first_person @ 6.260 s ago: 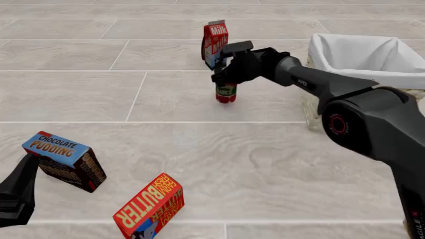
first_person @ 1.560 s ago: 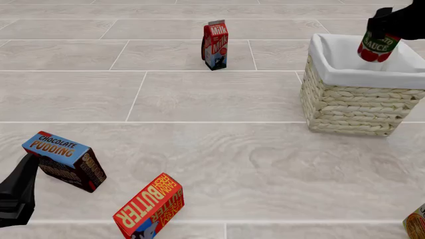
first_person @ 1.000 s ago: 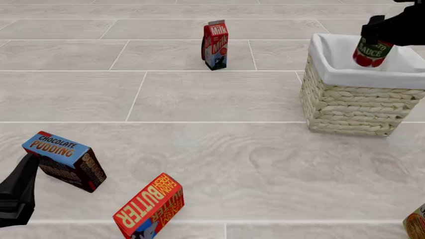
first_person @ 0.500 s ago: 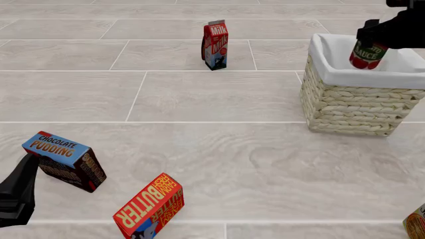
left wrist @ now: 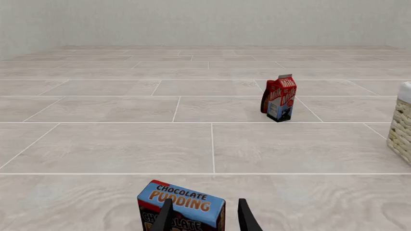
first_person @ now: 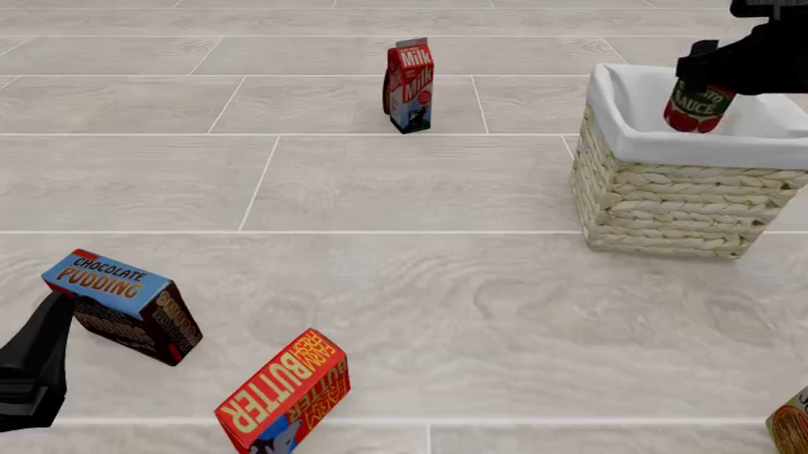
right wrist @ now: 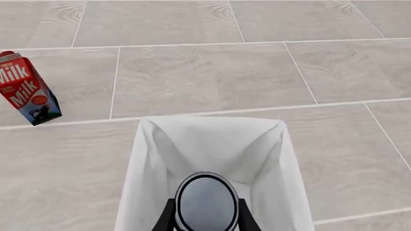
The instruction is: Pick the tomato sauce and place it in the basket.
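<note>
The right end effector point(first_person: 720, 74) grips the tomato sauce point(first_person: 693, 105) upright – long axis vertical – directly above the basket point(first_person: 657, 194), while the left end effector point(left wrist: 204, 216), fingers apart and empty, idles well away from the basket

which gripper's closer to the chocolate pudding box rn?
Left. The left gripper sits right beside the chocolate pudding box at the table's near left. The right gripper is far across, holding the tomato sauce over the basket.

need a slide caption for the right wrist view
Right gripper holding the tomato sauce can above the cloth-lined basket, milk carton nearby.
</note>
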`<act>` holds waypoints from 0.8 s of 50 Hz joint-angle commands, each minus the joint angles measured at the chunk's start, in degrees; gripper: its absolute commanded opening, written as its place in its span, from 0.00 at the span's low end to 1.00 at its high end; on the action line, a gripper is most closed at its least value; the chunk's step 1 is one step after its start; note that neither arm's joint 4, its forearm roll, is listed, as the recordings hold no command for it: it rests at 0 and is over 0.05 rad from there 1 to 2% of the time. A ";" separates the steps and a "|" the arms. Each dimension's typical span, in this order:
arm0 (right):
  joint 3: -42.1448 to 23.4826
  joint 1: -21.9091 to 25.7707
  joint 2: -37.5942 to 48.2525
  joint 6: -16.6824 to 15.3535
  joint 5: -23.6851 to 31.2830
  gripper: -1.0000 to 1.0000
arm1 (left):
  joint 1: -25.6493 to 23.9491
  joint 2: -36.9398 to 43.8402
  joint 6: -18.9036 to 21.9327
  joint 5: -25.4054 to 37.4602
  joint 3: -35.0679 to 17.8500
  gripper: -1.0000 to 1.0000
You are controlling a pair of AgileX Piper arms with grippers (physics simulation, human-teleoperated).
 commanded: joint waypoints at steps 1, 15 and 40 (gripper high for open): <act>-0.71 -0.02 0.75 1.17 -0.29 0.00 | 0.00 0.00 0.00 0.00 0.00 1.00; -1.27 -0.21 1.64 1.10 -0.36 0.00 | 0.00 0.00 0.00 0.00 0.00 1.00; -0.96 -0.35 2.99 0.91 -1.24 0.00 | 0.00 0.00 0.00 0.00 0.00 1.00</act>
